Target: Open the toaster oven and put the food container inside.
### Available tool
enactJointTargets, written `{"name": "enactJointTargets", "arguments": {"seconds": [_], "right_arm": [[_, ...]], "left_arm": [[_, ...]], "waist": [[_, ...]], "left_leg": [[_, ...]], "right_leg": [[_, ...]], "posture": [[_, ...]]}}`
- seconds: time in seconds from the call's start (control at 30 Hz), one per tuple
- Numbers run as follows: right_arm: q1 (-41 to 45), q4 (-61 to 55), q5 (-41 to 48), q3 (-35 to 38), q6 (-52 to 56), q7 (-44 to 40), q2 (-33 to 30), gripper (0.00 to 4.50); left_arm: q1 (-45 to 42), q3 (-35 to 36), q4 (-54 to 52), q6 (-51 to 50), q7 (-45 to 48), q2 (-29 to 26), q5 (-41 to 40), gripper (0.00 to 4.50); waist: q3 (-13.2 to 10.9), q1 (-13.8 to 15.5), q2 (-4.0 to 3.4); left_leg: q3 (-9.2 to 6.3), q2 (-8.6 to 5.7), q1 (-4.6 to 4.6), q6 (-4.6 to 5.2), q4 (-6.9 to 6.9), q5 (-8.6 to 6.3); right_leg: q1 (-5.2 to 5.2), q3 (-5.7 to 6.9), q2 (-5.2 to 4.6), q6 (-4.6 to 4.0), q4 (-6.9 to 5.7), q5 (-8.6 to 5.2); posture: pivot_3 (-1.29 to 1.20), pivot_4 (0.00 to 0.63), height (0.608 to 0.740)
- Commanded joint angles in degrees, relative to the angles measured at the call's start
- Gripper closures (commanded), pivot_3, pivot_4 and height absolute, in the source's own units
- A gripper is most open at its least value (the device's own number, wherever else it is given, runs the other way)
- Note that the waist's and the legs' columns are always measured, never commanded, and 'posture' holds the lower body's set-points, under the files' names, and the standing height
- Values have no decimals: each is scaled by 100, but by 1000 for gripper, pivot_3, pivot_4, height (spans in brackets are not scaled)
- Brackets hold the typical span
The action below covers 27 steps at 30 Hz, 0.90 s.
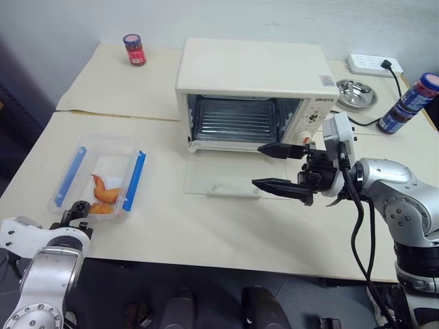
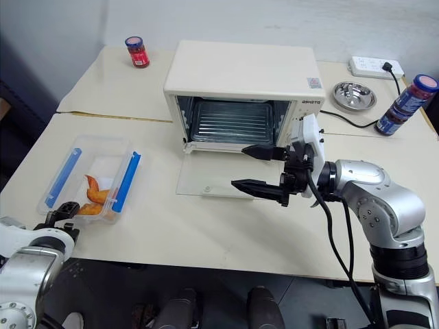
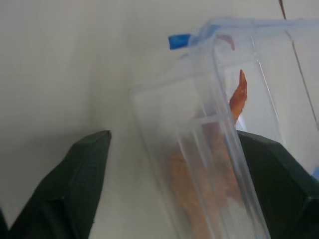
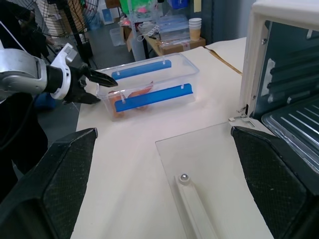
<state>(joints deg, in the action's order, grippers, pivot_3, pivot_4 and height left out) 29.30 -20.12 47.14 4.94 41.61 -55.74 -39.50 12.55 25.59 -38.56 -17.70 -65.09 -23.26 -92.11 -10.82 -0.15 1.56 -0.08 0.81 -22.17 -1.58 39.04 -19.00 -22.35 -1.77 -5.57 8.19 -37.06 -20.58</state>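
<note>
The cream-white toaster oven stands at the back of the table. Its glass door lies folded down flat, and the wire rack inside is bare. The clear food container with two blue clip strips and orange food pieces sits on the table to the oven's left. My left gripper is at the container's near end, open. In the left wrist view the container's end sits between the two spread fingers, and one finger stands clear of the wall. My right gripper hovers open over the door's right side, pointing left.
A red-lidded jar stands at the back left. A power strip, a metal dish and two blue-wrapped bottles sit to the oven's right. A black cable runs behind the oven. The table's front edge is close to the container.
</note>
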Motion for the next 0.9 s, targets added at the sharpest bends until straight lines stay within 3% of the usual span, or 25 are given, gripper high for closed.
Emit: {"name": "enactJointTargets", "arguments": {"seconds": [0.03,0.2,0.23,0.27,0.33,0.53,0.9], "right_arm": [[-33,-216,148,170,6,63,-24,0],[-56,-249,171,160,-9,123,-7,0],[-53,-239,170,157,-15,126,-8,0],[-54,-231,170,157,-21,130,-11,0],[-52,-222,178,158,-28,136,-20,0],[-25,-197,185,168,-28,164,-28,0],[-165,-252,221,355,27,260,-168,0]], "left_arm": [[-26,-55,-40,-50,-221,-73,97,1719],[-59,71,55,-78,-358,-196,114,3201],[-70,124,112,-96,-335,-256,75,3236],[-96,188,192,-129,-276,-357,21,3709],[-150,275,333,-204,-197,-538,-86,4068],[-493,519,1110,-820,797,-1439,-264,4068],[-1546,421,2566,-2939,5295,-3837,396,4068]], "waist": [[0,-8,0],[2,-4,-6],[3,-1,-7],[3,0,-7],[3,0,-7],[2,-11,-9],[-3,-23,-14]], "left_leg": [[0,1,0,0,-2,0],[1,1,1,-1,-4,0],[1,1,2,-1,-4,0],[1,1,2,-2,-4,1],[-1,2,3,-7,-4,5],[-2,5,4,-12,-9,8],[-2,-5,-5,-9,-49,7]], "right_leg": [[0,0,0,0,1,0],[-1,-1,0,0,0,0],[-1,-1,0,0,0,0],[0,-1,0,0,0,0],[0,1,2,0,-2,0],[-3,4,6,-1,-1,0],[-16,12,3,-5,17,0]], "posture": [[0,150,740],[0,150,740],[0,150,740],[0,150,740],[0,150,740],[0,150,740],[0,150,740]]}}
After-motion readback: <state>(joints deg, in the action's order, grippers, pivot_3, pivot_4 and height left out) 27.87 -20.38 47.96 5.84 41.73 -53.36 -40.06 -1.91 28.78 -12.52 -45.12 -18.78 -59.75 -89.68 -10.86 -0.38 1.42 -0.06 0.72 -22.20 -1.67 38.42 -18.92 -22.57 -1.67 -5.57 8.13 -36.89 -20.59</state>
